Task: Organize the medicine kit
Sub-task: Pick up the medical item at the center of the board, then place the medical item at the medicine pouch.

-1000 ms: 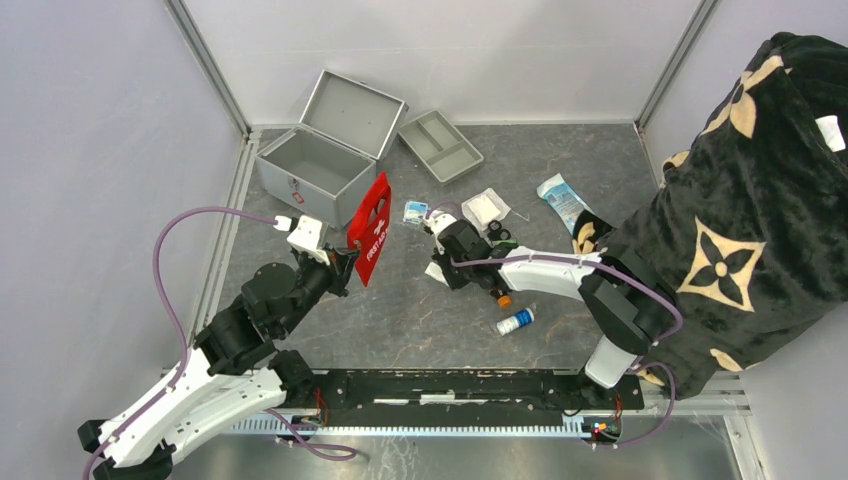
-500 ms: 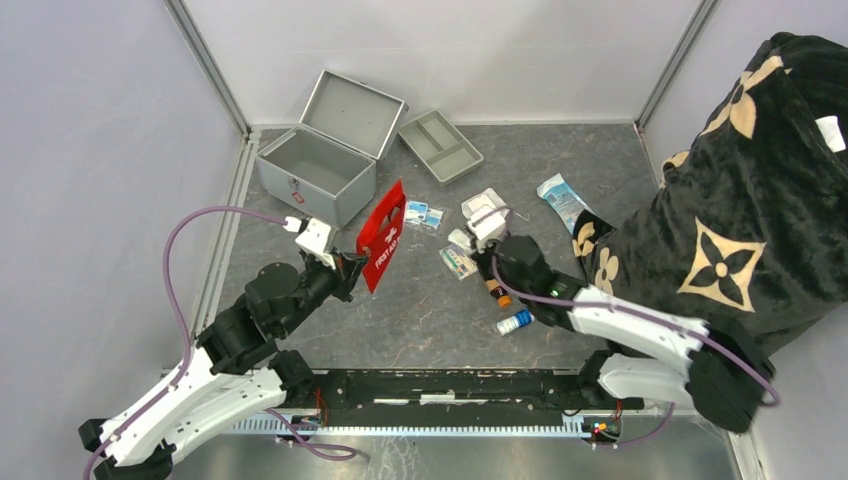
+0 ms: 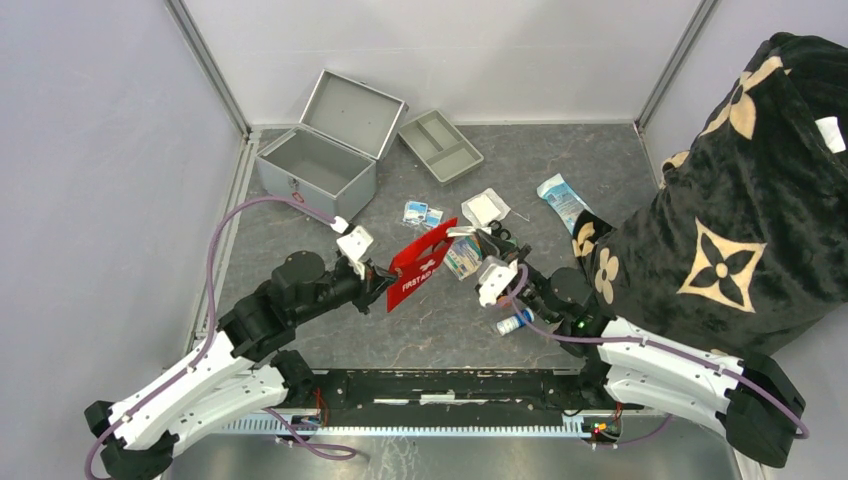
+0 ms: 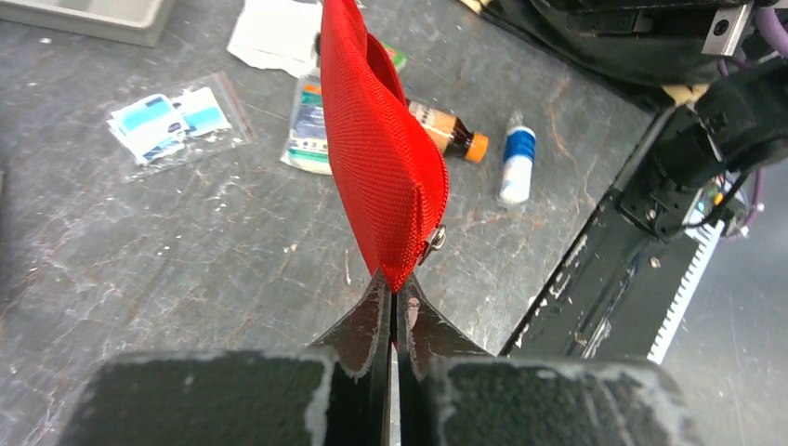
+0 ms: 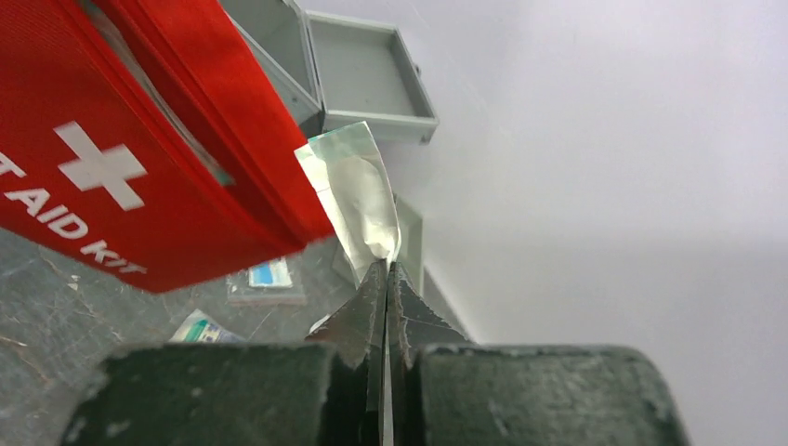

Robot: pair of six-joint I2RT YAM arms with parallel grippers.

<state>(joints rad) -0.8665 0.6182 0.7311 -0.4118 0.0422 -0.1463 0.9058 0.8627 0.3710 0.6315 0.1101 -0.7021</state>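
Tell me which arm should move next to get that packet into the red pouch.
Right, probably. The right gripper is shut on the pale packet, beside the upper edge of the red pouch. The left gripper is shut on that pouch's corner, holding it up, so it should only steady it.

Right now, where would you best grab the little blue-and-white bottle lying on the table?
Grip the bottle across its blue-banded middle, coming straight down from above. It lies on its side, so the round body offers two opposite walls; the tip is too narrow. Mind the amber bottle close beside it.
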